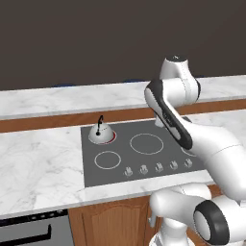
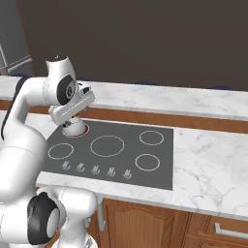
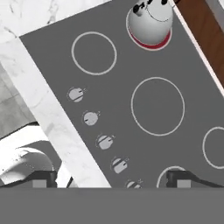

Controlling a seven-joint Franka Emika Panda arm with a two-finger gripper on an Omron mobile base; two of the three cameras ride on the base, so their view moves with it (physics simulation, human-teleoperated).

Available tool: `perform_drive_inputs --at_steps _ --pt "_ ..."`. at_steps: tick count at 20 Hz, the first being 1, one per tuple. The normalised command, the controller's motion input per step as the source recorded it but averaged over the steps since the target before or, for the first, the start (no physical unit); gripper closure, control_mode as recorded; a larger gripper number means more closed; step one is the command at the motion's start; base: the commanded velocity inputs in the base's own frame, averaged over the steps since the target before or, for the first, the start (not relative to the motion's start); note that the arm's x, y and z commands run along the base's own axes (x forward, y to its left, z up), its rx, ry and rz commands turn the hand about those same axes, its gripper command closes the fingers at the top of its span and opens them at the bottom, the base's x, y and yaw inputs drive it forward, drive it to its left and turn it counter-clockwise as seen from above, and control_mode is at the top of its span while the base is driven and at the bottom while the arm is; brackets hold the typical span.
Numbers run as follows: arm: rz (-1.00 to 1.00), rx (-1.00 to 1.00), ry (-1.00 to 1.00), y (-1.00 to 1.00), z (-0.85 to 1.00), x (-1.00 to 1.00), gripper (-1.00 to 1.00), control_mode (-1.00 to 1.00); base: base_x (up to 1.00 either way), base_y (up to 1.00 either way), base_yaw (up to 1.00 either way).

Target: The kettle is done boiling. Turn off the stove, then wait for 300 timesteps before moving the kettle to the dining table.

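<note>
One kettle (image 1: 101, 133) sits upright on the stove (image 1: 144, 161), on the far-left burner, whose ring glows red beneath it, its black arched handle rising straight up. Four other burner rings show white and bare, and five knobs (image 1: 158, 167) line the cooktop's near edge, the row running along its long side. Empty and spread wide, the gripper (image 3: 112, 177) hangs above the knob row.

counter (image 1: 38, 158): white grey-veined marble, surrounds the cooktop
cabinet doors (image 2: 145, 225): brown wood, under the counter
oven (image 1: 33, 230): black handle, lower left
back wall (image 1: 96, 38): dark brown
</note>
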Motion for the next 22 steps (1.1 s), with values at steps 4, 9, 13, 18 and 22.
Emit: perform_drive_inputs --at_steps 4,9,13,18,22 --pt "0.31 -0.11 0.00 0.00 -0.17 0.00 -1.00 -1.00 0.00 0.00 0.00" --pt "0.34 -0.09 0.00 0.00 -0.16 0.00 -1.00 -1.00 0.00 0.00 0.00" --pt "0.35 -0.07 0.00 0.00 -0.12 0.00 -1.00 -1.00 0.00 0.00 0.00" --pt "0.36 -0.02 0.00 0.02 -0.10 0.00 -1.00 -1.00 0.00 0.00 0.00" --pt "0.35 0.00 0.00 0.06 -0.13 0.00 -1.00 -1.00 0.00 0.00 0.00"
